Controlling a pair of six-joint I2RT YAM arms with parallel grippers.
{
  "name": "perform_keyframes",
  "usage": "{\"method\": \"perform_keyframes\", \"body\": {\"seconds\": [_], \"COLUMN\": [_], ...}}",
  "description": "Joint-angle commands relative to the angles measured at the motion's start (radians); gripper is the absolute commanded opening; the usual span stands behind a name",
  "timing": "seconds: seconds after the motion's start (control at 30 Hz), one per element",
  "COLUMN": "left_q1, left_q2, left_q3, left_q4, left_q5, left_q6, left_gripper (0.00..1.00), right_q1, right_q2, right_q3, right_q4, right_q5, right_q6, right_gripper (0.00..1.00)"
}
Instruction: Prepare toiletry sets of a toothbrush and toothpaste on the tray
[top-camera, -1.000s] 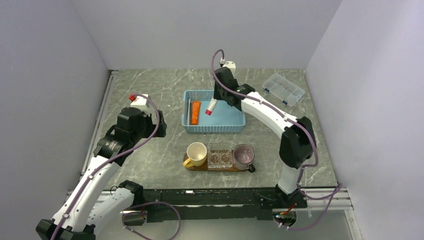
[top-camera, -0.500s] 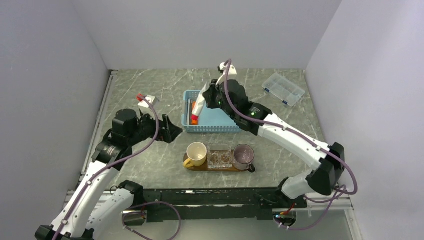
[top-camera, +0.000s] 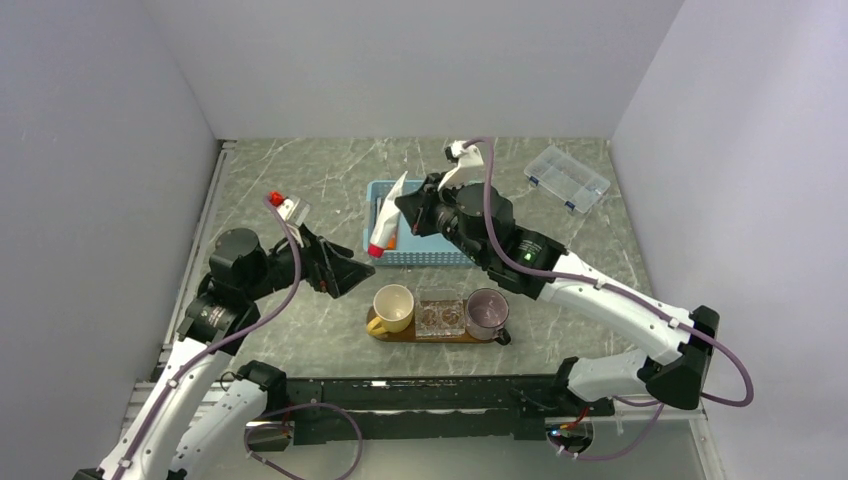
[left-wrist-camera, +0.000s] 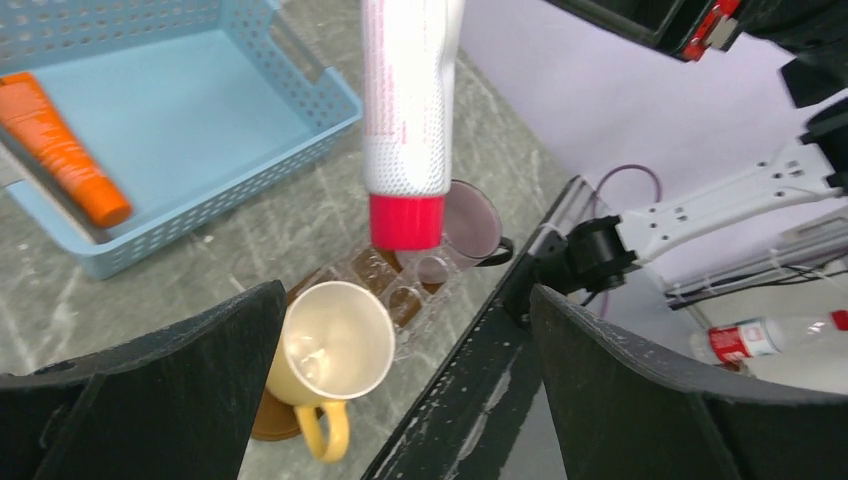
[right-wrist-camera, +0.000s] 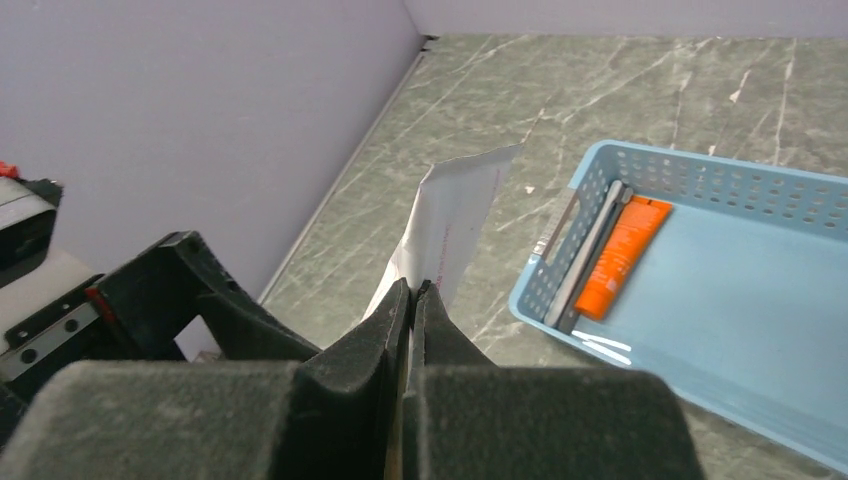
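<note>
Toothpaste in a white tube (left-wrist-camera: 410, 100) is held in the air, tilted, with its red cap pointing down and its crimped flat end pointing up. It is pinched near its flat end by the right tool (right-wrist-camera: 412, 290), whose fingers are pressed together on it, so that the crimped end sticks out beyond the fingertips. Seen from above, the cap hangs over the near left corner of the blue basket (right-wrist-camera: 700, 170), without touching it.

The left tool (top-camera: 340, 268) is pointed at the hanging tube with its fingers spread wide and nothing between them. The cap is seen near its fingertips but apart from them; in the left wrist view the tube is framed between the two spread fingers.

Inside the basket, an orange toothpaste (right-wrist-camera: 625, 255) lies flat near the left wall, and a grey toothbrush (right-wrist-camera: 590, 255) lies just beside it, between it and that wall.

Nearer the arms, the tray (top-camera: 437, 339) of dark wood lies on the desk. On it a yellow cup (top-camera: 393, 306), a clear glass piece (top-camera: 440, 316) and a purple cup (top-camera: 486, 312) are set in a row, left to right. No tube or brush is seen on the tray.

At the far right of the desk, well apart, a clear compartment box (top-camera: 567, 178) is set.
</note>
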Motion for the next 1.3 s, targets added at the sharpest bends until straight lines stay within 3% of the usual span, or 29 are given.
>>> {"method": "perform_keyframes", "body": {"seconds": [0.0,0.4,0.63,0.93,1.13,1.23,1.27], "left_q1": [0.000,0.000,0.000,0.000,0.000,0.000,0.001], "left_q2": [-0.016,-0.021,-0.024,-0.019,-0.016,-0.011,-0.010], "left_q3": [-0.020,-0.038,-0.048,-0.045,-0.039,-0.033,-0.032], "left_q4": [0.115,0.196,0.234,0.226,0.210,0.183,0.172], "left_q5": [0.113,0.183,0.229,0.244,0.240,0.223,0.213], "left_q6": [-0.082,-0.140,-0.159,-0.145,-0.126,-0.098,-0.087], "left_gripper": [0.99,0.99,0.87,0.57,0.23,0.01,0.00], "right_q1": [0.037,0.121,0.147,0.168,0.172,0.172,0.172], "right_q2": [-0.048,-0.052,-0.063,-0.066,-0.072,-0.068,-0.070], "right_q3": [-0.007,0.008,-0.008,-0.007,-0.013,-0.007,-0.007], "right_q4": [0.112,0.142,0.176,0.180,0.166,0.129,0.114], "right_q5": [0.021,0.023,0.053,0.078,0.080,0.086,0.088], "right_q6": [0.021,0.031,0.024,0.008,-0.002,-0.010,-0.011], "right_gripper": [0.00,0.00,0.00,0.00,0.00,0.00,0.04]}}
